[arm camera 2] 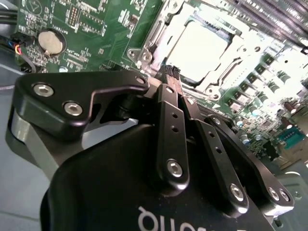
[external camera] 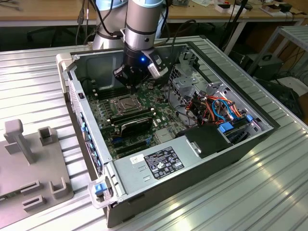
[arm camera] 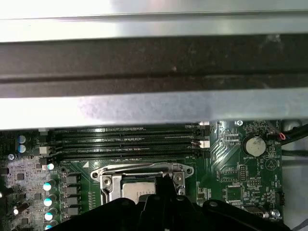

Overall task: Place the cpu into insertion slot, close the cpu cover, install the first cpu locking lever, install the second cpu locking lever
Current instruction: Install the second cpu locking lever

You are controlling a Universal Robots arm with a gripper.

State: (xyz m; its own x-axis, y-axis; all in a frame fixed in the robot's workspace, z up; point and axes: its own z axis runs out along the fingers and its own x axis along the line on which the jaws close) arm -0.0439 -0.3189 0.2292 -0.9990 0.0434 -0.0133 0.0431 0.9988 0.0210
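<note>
One pincer (arm camera 2: 169,73), its slim black fingers drawn together to a narrow tip with nothing visible between them, hangs just over the far rim of the insertion slot (external camera: 126,104) in the middle of the green motherboard (external camera: 159,122) inside the open computer case (external camera: 231,144), which lies on your ribbed metal desk (external camera: 43,72). You can see the cpu (arm camera 2: 198,52) already lying in the socket, its dull silver top catching the light, with the cpu cover (arm camera 2: 155,34) framing it; from these views you cannot tell whether that frame is fully down or whether either lever is latched. Judge the chip as light, stiff and slippery on its metal lid, and fragile underneath, so any hold belongs on its outer edges, never on the contact side. Treat the cover as thin springy sheet metal, best pushed on its free edge, away from the hinge. Long black memory slots (arm camera: 127,142) lie just beyond the socket in the first wrist view.
</note>
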